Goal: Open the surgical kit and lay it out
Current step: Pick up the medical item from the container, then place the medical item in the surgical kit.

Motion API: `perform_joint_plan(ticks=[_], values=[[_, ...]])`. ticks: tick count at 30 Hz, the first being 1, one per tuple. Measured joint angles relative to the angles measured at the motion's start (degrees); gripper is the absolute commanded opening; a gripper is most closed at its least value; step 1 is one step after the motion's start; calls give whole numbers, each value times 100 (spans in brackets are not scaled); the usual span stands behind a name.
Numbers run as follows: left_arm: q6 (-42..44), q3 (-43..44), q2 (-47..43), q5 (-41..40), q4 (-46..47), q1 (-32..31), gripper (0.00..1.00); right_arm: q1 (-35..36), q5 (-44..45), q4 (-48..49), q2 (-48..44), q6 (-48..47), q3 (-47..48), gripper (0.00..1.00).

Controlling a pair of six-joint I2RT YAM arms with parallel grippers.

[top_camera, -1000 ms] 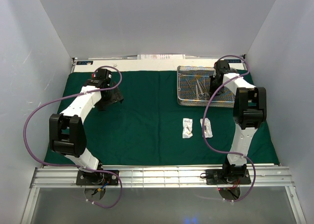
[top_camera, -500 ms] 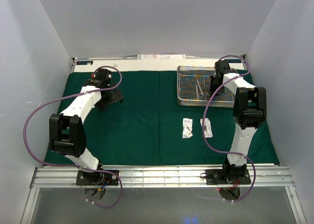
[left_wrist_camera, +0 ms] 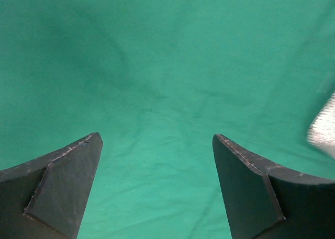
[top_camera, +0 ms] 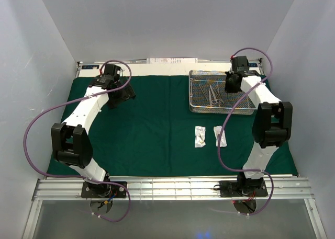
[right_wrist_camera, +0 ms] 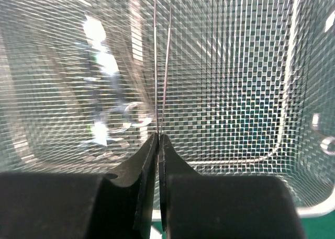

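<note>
Across the counter [top_camera: 141, 70] I see the dark green drape [top_camera: 157, 118] spread flat. The wire-mesh tray [top_camera: 199, 100] sits at its far right with instruments [top_camera: 213, 95] inside and two clear packets [top_camera: 200, 136] nearer me. Left end effector [left_wrist_camera: 157, 137] [top_camera: 121, 95], fingers apart, hangs over bare cloth; right end effector [right_wrist_camera: 159, 137] [top_camera: 233, 83] is clamped on a thin metal instrument [right_wrist_camera: 159, 121].
</note>
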Motion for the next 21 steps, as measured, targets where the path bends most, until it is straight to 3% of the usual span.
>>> perform_joint_plan(ticks=[4, 9, 14, 17, 21], values=[[-208, 382, -22, 214, -7, -136, 98, 426, -20, 94, -802, 4, 4, 8], [-518, 868, -50, 382, -13, -459, 98, 1484, -2, 479, -1589, 31, -280, 8], [-857, 1349, -55, 448, -7, -1038, 88, 2546, 42, 896, -2146, 146, -1049, 8], [-1032, 1550, -55, 450, 0, -1425, 77, 2997, 273, 1091, -2223, 247, -1381, 8], [-1224, 1797, 20, 293, 2, -1899, 71, 3530, 608, 1252, -2221, 343, -1556, 8]])
